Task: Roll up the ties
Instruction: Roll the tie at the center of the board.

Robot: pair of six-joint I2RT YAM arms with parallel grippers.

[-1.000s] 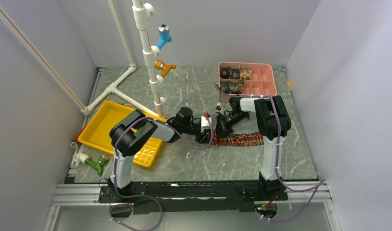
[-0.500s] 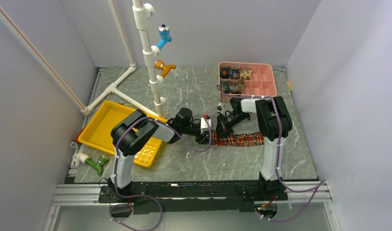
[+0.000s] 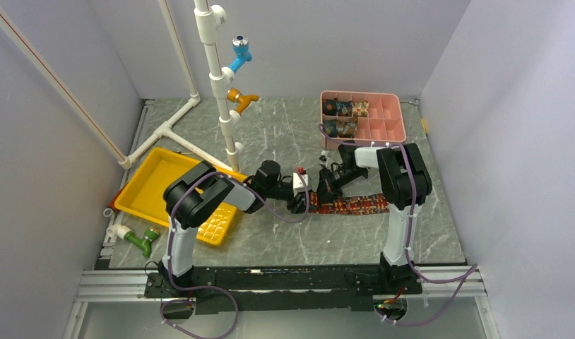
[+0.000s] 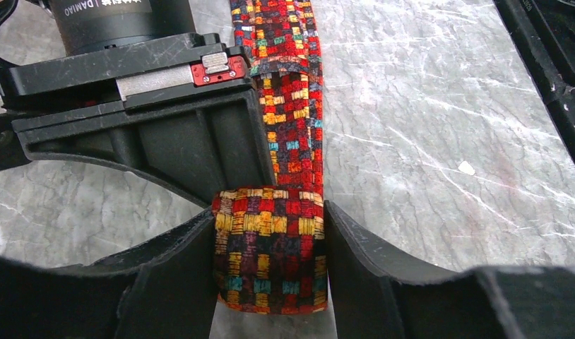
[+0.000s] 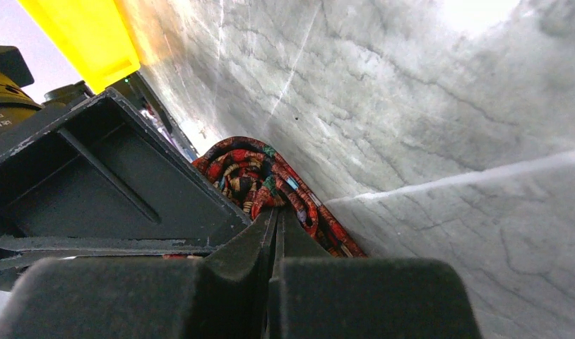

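A tie with red, dark and gold checks lies as a flat strip [image 3: 359, 205] on the grey marble table, its left end wound into a small roll [image 4: 270, 247]. My left gripper [image 4: 270, 212] straddles that roll, one finger pressed against each side edge. The strip [image 4: 288, 85] runs away from it past the right gripper's black body [image 4: 129, 92]. My right gripper [image 5: 276, 210] is shut, its tips buried in the spiral core of the roll [image 5: 246, 169] and pinching fabric. Both grippers meet mid-table, the left gripper [image 3: 299, 201] just left of the right gripper [image 3: 325, 189].
A pink divided box [image 3: 394, 113] at the back right holds several rolled ties [image 3: 345, 116]. A yellow tray [image 3: 147, 187] lies to the left. A white pipe stand [image 3: 221, 92] with blue and orange fittings rises behind; a green fitting [image 3: 140, 240] lies near the front left.
The left gripper's jaws have eased slightly wider round the roll. Both arms have shifted only a little; the strip lies where it did.
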